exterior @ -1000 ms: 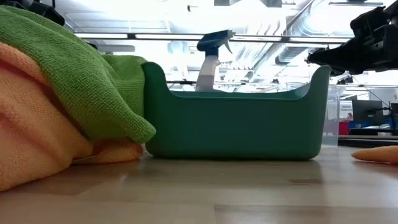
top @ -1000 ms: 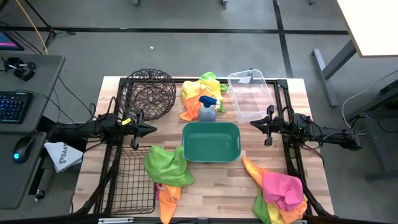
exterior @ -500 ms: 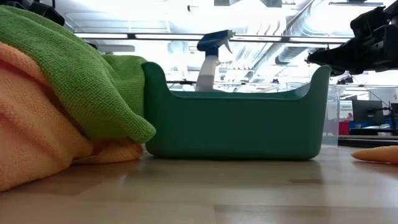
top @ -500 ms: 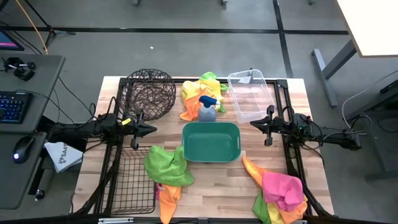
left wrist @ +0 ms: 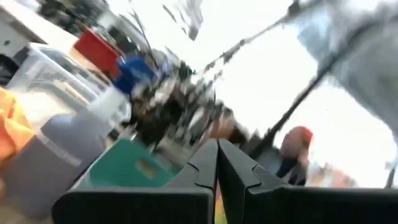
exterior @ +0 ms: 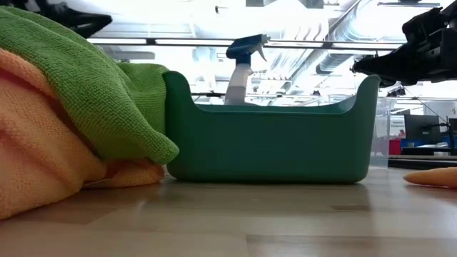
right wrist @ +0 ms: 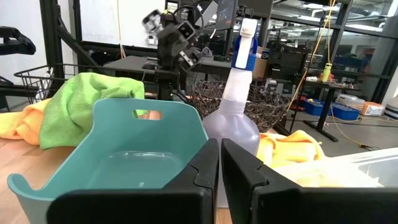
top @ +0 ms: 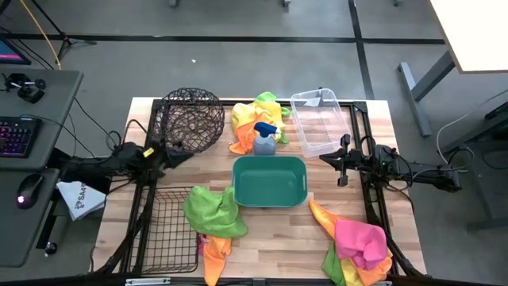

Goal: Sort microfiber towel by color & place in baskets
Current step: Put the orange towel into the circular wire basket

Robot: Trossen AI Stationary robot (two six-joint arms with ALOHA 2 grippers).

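Note:
Microfiber towels lie in three heaps on the table. A lime green one over orange is at the near middle, also seen in the low view. A pink, orange and green heap is near right. A yellow, orange and green heap is far. The teal tub stands mid-table, the round wire basket far left, the black rectangular basket near left, the clear bin far right. My left gripper is shut beside the round basket. My right gripper is shut, right of the tub.
A grey spray bottle with a blue top stands between the far towel heap and the tub, also seen in the right wrist view. Bare wood shows between the tub and the table's near edge.
My left gripper has swung from beside the tub's left side toward the table's far edge and the round wire basket, turning as it went; the left wrist view is blurred. My right arm and all towels have stayed put.

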